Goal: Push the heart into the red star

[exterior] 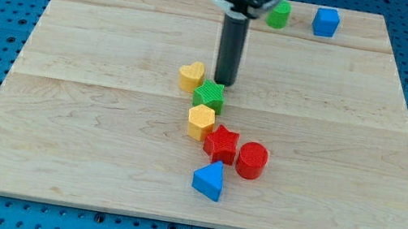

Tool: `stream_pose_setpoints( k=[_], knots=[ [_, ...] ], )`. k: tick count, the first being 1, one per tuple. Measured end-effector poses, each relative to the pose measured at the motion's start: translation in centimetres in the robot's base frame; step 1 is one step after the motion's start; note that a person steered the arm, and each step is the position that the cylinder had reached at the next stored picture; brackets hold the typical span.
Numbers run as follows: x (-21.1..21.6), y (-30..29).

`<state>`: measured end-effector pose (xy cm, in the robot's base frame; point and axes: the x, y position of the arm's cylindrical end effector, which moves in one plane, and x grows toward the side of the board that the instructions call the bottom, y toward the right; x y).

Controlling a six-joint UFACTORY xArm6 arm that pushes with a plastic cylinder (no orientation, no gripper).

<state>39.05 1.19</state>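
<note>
The yellow heart lies near the board's middle. The red star lies below it and to the right, touching a yellow hexagon on its left and a red cylinder on its right. A green star sits between the heart and the yellow hexagon, touching the heart's lower right. My tip stands just right of the heart and just above the green star.
A blue triangle lies below the red star. A green cylinder and a blue cube sit at the view's top, right of the arm. The wooden board lies on a blue pegboard.
</note>
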Motion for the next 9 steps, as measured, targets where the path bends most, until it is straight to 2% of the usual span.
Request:
stream_pose_setpoints(
  k=[1, 2, 3, 4, 5, 6, 7, 8, 9],
  knots=[
    [-0.4, 0.5],
    [4.7, 0.0],
    [7.5, -1.8],
    [6.9, -1.5],
    [-1.4, 0.3],
    [-5.2, -8.1],
    [1.6, -5.7],
    [2.5, -3.2],
    [-1.2, -2.5]
  ],
)
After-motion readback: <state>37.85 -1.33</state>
